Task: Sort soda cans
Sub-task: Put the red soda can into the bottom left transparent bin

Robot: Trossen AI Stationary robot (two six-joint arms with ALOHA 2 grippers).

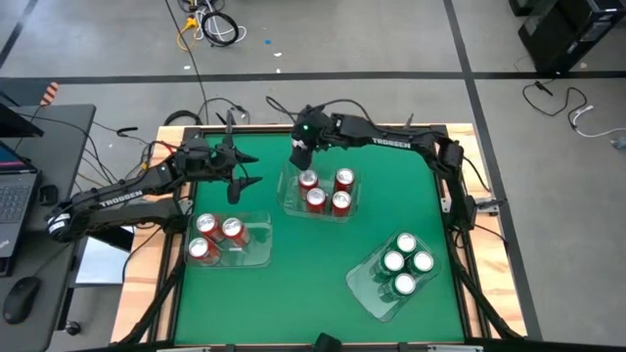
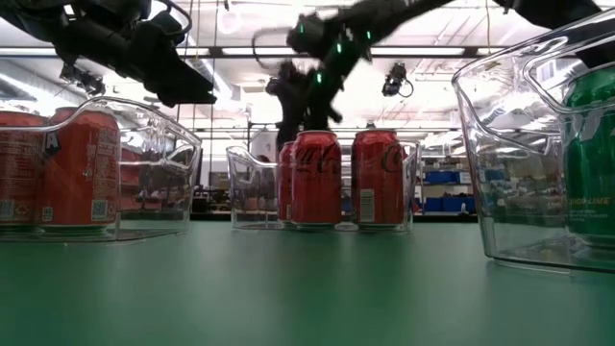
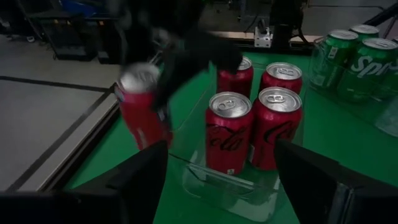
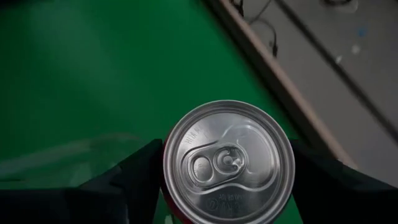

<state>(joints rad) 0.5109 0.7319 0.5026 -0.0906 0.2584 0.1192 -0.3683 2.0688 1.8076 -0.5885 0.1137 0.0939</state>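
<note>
A grey concrete floor [image 1: 391, 39] crossed by dark lines surrounds the green-topped desk [image 1: 293, 284] with its wooden edge. Loose cables [image 1: 210, 24] lie on it. A laptop [image 1: 12, 191] sits on a side desk. Ceiling strip lights [image 2: 240, 58] glow overhead.

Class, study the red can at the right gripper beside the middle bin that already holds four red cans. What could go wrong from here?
1. The right gripper has the red can tilted between its fingers; it could slip or land on its side.
2. That can is right by the middle bin, so it might catch on the rim.
3. The four red cans already stand close together; a fifth could knock them.
</note>
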